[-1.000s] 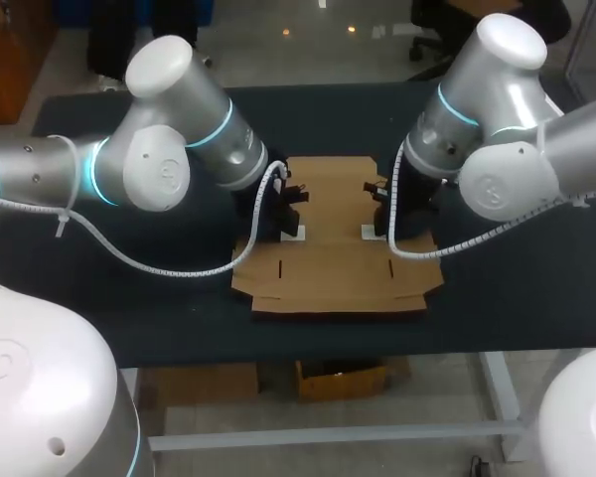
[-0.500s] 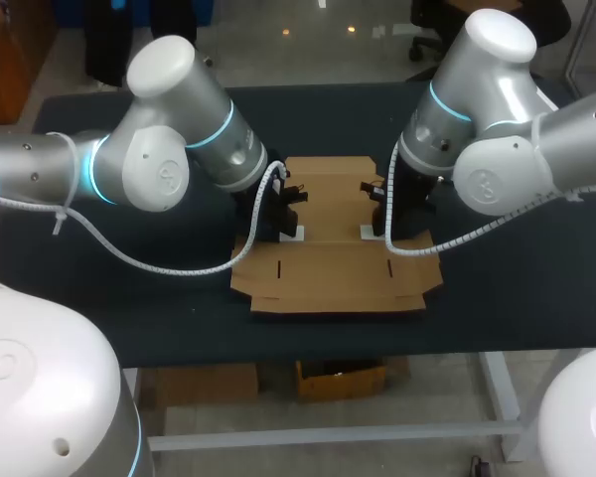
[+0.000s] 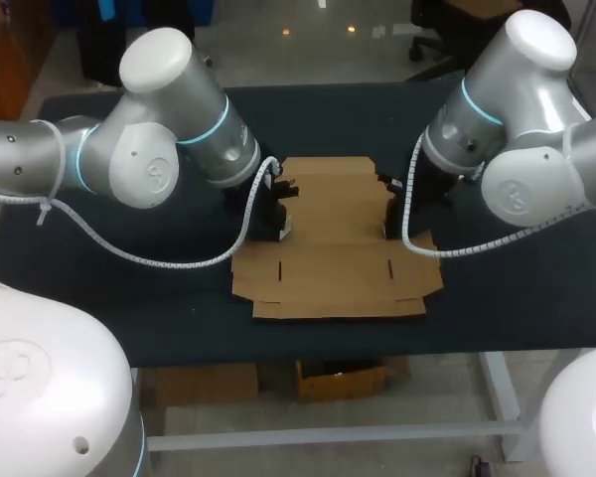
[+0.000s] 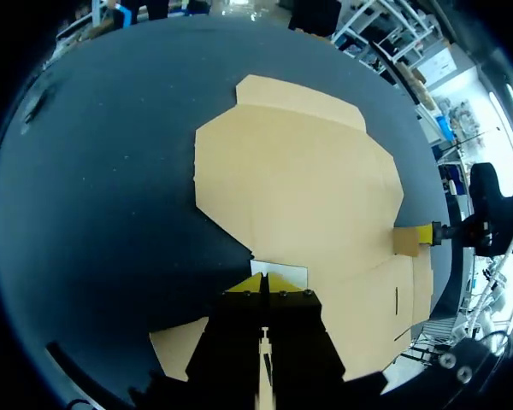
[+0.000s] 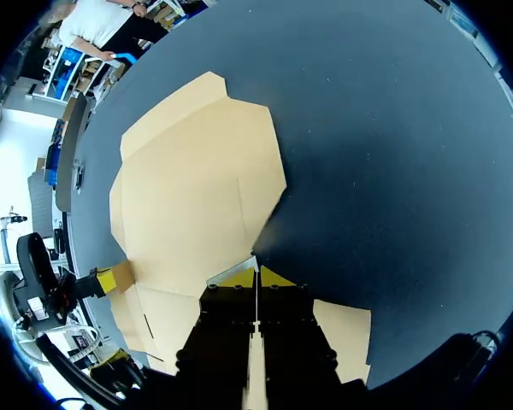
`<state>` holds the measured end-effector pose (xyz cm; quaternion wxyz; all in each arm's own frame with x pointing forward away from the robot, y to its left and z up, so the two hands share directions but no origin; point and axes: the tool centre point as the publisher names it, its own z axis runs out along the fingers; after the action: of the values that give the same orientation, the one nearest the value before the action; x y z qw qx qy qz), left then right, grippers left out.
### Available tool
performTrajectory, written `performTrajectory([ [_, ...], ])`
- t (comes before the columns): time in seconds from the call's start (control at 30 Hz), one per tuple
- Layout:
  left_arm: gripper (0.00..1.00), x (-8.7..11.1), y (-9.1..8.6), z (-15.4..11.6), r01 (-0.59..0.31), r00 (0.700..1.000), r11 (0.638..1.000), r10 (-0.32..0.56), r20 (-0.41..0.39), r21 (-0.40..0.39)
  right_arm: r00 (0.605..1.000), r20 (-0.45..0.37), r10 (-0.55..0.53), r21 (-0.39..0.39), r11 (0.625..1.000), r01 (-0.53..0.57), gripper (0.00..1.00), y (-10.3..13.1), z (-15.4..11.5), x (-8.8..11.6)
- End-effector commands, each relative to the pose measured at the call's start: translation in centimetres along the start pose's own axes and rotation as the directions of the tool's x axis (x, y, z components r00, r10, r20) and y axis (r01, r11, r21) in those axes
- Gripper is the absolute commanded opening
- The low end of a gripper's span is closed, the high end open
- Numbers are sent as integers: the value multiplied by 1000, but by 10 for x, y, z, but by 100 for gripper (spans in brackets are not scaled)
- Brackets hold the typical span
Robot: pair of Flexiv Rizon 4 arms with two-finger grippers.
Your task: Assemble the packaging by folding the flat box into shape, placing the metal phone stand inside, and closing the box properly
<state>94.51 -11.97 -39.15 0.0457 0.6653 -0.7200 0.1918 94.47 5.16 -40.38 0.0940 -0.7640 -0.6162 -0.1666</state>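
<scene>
The flat brown cardboard box (image 3: pixel 333 243) lies unfolded on the dark table, its flaps spread out. At the box's left edge stands my left gripper (image 3: pixel 277 216), its yellow tips pressed together and pointing down; in the left wrist view this left gripper (image 4: pixel 265 283) is shut at a notch in the box (image 4: pixel 299 179). My right gripper (image 3: pixel 393 216) stands at the box's right edge, mirrored. The right wrist view shows the right gripper (image 5: pixel 256 277) shut at the rim of the box (image 5: pixel 197 188). No metal phone stand is in view.
The dark table (image 3: pixel 129 288) stretches well beyond the box on both sides and behind it. Each arm's white cable loop (image 3: pixel 179 260) hangs low beside the box. The table's front edge (image 3: pixel 308 350) runs just below the box.
Both grippers have drawn slightly apart at the box's left and right edges. The right arm has swung to the right. The box lies as before.
</scene>
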Motion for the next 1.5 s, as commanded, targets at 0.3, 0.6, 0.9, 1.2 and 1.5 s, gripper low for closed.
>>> performTrajectory([
  [0.3, 0, -15, -2, -29, 28, 998, 1000, -27, 64, -9, 998, -68, 17, 13, 1000, -16, 0, 9, -24, -24],
  [0.6, 0, -26, 1, -48, 58, 996, 998, -57, 74, -7, 997, -72, 4, 40, 999, -1, 0, 14, -38, -26],
  [0.9, 0, -40, 16, -79, 81, 994, 997, -80, 79, -3, 997, -77, 2, 52, 999, 2, 0, 9, -63, -40],
  [1.2, 0, -51, 44, -105, 117, 989, 993, -117, 87, 4, 996, -88, 13, 66, 998, -7, 0, -4, -77, -59],
  [1.5, 0, -65, 67, -117, 165, 985, 986, -164, 60, -2, 998, -64, 19, 68, 998, -14, 0, -23, -86, -70],
])
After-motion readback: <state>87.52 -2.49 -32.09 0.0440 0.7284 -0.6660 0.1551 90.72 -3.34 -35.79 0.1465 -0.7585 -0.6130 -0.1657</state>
